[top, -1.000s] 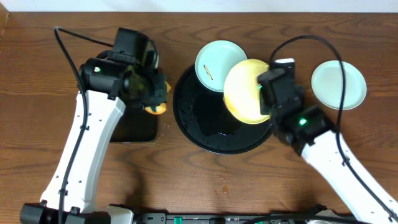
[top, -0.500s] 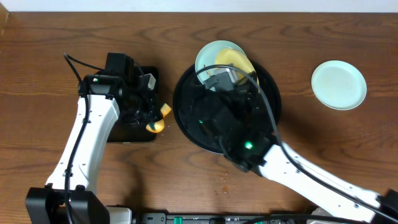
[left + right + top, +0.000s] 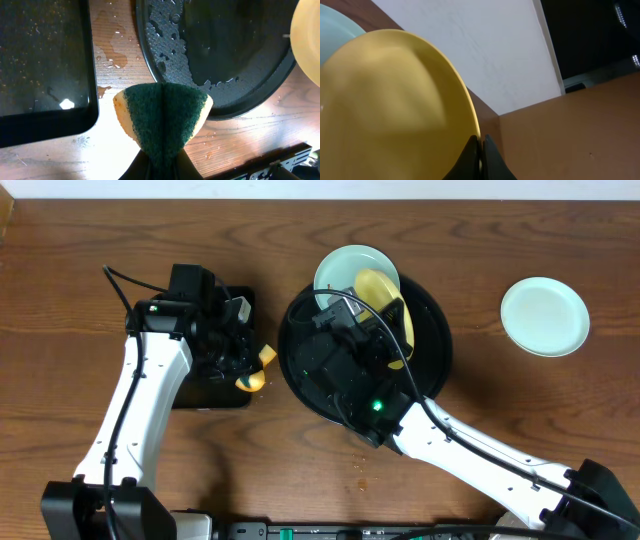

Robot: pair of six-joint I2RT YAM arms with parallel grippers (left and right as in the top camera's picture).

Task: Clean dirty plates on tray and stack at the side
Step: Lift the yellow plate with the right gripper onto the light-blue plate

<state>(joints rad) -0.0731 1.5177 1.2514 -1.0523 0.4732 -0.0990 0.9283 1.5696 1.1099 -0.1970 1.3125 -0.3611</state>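
Three plates in the overhead view. A yellow plate [image 3: 378, 286] is tilted on edge over the round tray [image 3: 432, 330], at the tray's 1 o'clock. One mint plate [image 3: 340, 270] lies at the tray's 12 o'clock rim, part hidden by the yellow one. The second mint plate [image 3: 544, 316] lies flat on the table [image 3: 500, 240] at the tray's 3 o'clock, well apart from it, with bare wood all round.

There are two trays: the round one and a rectangular tray [image 3: 212, 388] at its 9 o'clock, with a strip of wet wood between them.

There is one sponge [image 3: 162, 115], folded green-side out and pinched by the left gripper [image 3: 160, 161] above that strip, near both tray edges. Water beads lie on the round tray's rim.

The right gripper [image 3: 481, 149] is clamped on the yellow plate's rim, its fingers nearly together.

The table's 6 o'clock side is lined by the arms' black bases and a long black strip.
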